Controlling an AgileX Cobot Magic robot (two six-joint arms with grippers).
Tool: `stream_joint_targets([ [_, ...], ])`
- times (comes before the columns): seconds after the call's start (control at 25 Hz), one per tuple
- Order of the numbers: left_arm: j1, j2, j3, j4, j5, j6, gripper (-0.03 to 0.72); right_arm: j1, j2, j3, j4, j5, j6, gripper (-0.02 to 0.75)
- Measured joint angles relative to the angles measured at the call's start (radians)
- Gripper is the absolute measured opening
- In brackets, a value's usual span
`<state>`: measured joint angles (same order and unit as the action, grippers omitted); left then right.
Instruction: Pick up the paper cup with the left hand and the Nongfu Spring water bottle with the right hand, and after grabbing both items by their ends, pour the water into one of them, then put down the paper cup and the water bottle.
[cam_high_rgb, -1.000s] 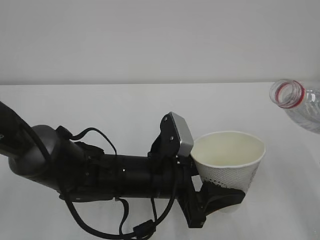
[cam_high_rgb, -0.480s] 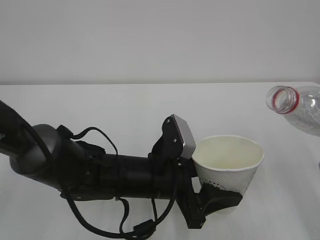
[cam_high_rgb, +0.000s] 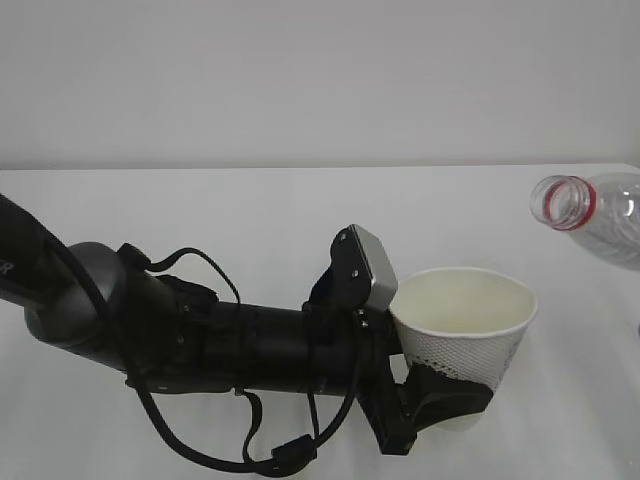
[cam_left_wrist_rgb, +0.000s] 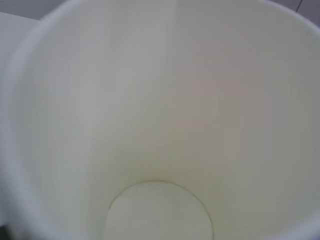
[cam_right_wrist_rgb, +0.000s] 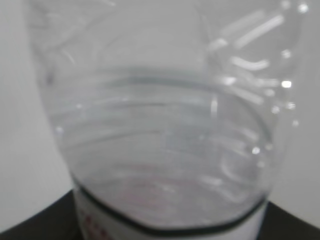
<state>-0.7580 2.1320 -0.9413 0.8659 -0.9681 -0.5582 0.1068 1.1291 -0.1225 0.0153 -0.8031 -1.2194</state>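
left hand (cam_high_rgb: 440, 395): black arm with looping cables comes in from the left edge of the exterior view and lies nearly level across the white table (cam_high_rgb: 230, 215). Silver-grey plate (cam_high_rgb: 372, 265) sits on top near the wrist, just beside the cup rim.
left jaws: clamped around the lower part of the paper cup; one black finger (cam_high_rgb: 452, 392) wraps its front near the base. Holding the cup.
paper cup (cam_high_rgb: 462, 335): upright, mouth up, in the lower right-centre of the exterior view, carried at the tip of the left hand. White dimpled outer wall, cream inside. No logo visible from this side. Whether the base touches the table, cannot tell.
cup inside: left wrist view looks straight down into the cup (cam_left_wrist_rgb: 160, 125); cream walls, round bottom disc low in the frame. Looks dry, no liquid visible.
Nongfu Spring water bottle (cam_high_rgb: 600, 215): at the right edge of the exterior view, up and to the right of the cup, well apart from it. Tipped over close to level, open mouth with red neck ring (cam_high_rgb: 565, 203) facing left toward the cup side. No cap on it. Body cut off by the frame edge.
bottle close-up: right wrist view is filled by the clear ribbed body (cam_right_wrist_rgb: 160, 115), blurred; edge of the red-and-white label (cam_right_wrist_rgb: 100, 225) at the bottom.
water: cannot tell from these views whether any is in the bottle.
right hand: not seen in the exterior view; only dark shapes in the bottom corners of the wrist view either side of the bottle. Jaws stand part-way apart, about bottle width; bottle is held off the table, so they are gripping it.
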Motion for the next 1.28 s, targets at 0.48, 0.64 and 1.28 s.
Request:
stream_joint_targets([
  [0.48,0.0,0.0,0.0,0.004,0.0,-0.002,0.492,0.0,0.041,-0.004,0.011,-0.009,-0.032,0.389],
  [0.64,0.0,0.0,0.0,0.008,0.0,-0.002,0.492,0.0,0.074,-0.003,0.007,-0.023,-0.034,0.389],
  [1.28,0.0,0.0,-0.039,0.049,-0.004,-0.004,0.49,0.0,0.079,-0.003,0.004,-0.061,-0.086,0.389],
])
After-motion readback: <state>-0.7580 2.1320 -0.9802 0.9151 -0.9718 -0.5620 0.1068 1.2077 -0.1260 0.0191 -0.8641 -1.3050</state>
